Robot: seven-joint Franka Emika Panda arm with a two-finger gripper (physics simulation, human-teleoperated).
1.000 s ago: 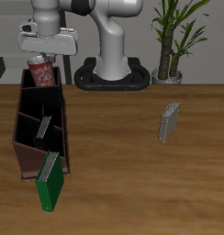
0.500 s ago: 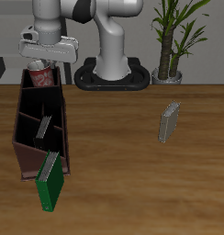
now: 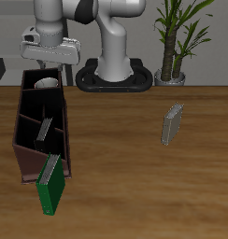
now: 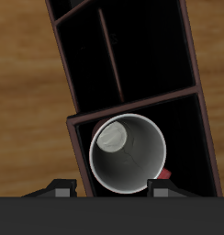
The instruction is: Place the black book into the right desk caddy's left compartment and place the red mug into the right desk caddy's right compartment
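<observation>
The red mug (image 3: 47, 84) stands upright in the right desk caddy's (image 3: 30, 161) square end section, the right compartment, farthest back. In the wrist view I look straight down into the mug's white inside (image 4: 129, 156), with a bit of its red handle (image 4: 165, 173) showing beside the rim. My gripper (image 3: 49, 63) hangs open just above the mug, fingers (image 4: 61, 189) spread to either side and touching nothing. The black book (image 3: 43, 129) stands in the slanted-divider section, the left compartment, with its pale page edge showing.
A green book (image 3: 52, 183) stands just in front of the caddy's near end. A light grey book (image 3: 172, 123) stands alone on the table across from the caddy. The robot base (image 3: 113, 75) and a potted plant (image 3: 172, 47) are at the back.
The mug went from hanging in the gripper above the caddy to sitting low inside the end section. The gripper let go of it and stays above.
</observation>
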